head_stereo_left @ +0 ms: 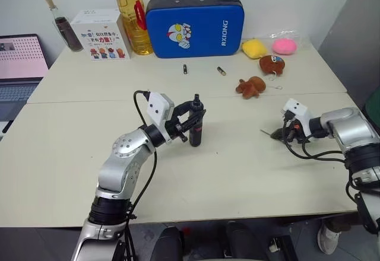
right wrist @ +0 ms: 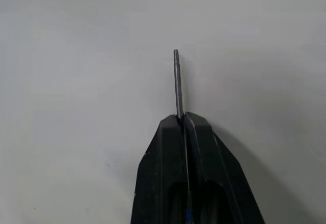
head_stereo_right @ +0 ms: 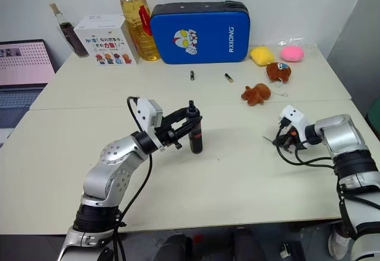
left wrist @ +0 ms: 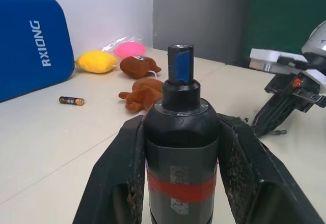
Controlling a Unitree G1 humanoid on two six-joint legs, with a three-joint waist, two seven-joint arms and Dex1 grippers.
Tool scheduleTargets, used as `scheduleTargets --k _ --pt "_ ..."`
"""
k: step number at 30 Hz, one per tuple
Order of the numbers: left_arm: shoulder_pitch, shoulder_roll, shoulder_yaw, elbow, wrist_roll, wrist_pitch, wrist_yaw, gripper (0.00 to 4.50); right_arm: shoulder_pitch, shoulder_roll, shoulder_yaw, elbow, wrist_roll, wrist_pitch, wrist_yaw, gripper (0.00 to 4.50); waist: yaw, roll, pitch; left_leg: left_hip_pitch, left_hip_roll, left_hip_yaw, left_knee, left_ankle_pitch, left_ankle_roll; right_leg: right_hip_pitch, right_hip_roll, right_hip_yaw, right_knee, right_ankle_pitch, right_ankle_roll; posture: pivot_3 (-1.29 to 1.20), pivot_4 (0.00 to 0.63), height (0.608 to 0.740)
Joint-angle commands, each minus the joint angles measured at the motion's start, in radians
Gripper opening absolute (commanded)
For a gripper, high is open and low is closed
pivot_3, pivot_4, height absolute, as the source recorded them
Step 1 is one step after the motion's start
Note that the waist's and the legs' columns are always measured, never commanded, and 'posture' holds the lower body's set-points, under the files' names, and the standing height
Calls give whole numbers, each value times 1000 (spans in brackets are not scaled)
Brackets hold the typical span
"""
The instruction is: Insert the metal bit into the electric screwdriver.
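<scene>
The left gripper clamps the electric screwdriver around its dark body and red band, holding it upright near the middle of the table, blue tip up. At about four o'clock from it, well apart, the right gripper has its fingers pressed together on the metal bit, which juts straight out past the fingertips. The bit looks light, stiff and slick (likely to swivel in so narrow a pinch), so a hold near its rear end, leaving the front free for the socket, seems wisest.
</scene>
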Motion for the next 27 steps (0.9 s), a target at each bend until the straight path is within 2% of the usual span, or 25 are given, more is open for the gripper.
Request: scheduleTargets --k 1,3,7,10,12,16,27 --pt "-27 14 30 4 -3 -13 5 1636 -107 135 -274 -236 188 149 -231 59 0 0 0 0 0 0 0 0 0 0 0 0 0 0 0 0 150 740" --pt "-32 14 31 10 -5 -11 6 1636 -119 208 -346 -349 238 202 -338 59 3 1 0 -1 0 -1 0 0 0 -1 0 -1 1 0 0 0 150 740" --pt "-47 13 38 24 -13 -3 16 1636 -112 358 -397 -556 295 230 -526 59 13 0 0 -2 0 -3 0 1 -2 -1 0 -3 0 0 0 0 150 740" --pt "-67 0 44 44 -21 3 32 1636 -114 484 -409 -637 330 236 -659 59 15 1 0 -3 -1 -2 1 0 0 -1 -2 -2 1 0 0 0 150 740" --pt "-75 -4 36 54 -16 0 36 1636 -102 529 -386 -659 324 215 -705 59 15 1 0 -3 -1 -2 0 0 0 -2 -2 -2 2 0 0 0 150 740" --pt "-90 -3 32 65 -13 -2 38 1636 -95 534 -351 -686 341 202 -726 59 15 1 0 -3 -1 -2 0 0 0 -2 -2 -2 1 0 0 0 150 740" --pt "-106 -11 26 81 -7 -13 39 1636 -169 417 -353 -660 430 239 -711 59 11 1 0 -3 -1 -2 0 0 0 -2 -1 -2 0 0 0 0 150 740"
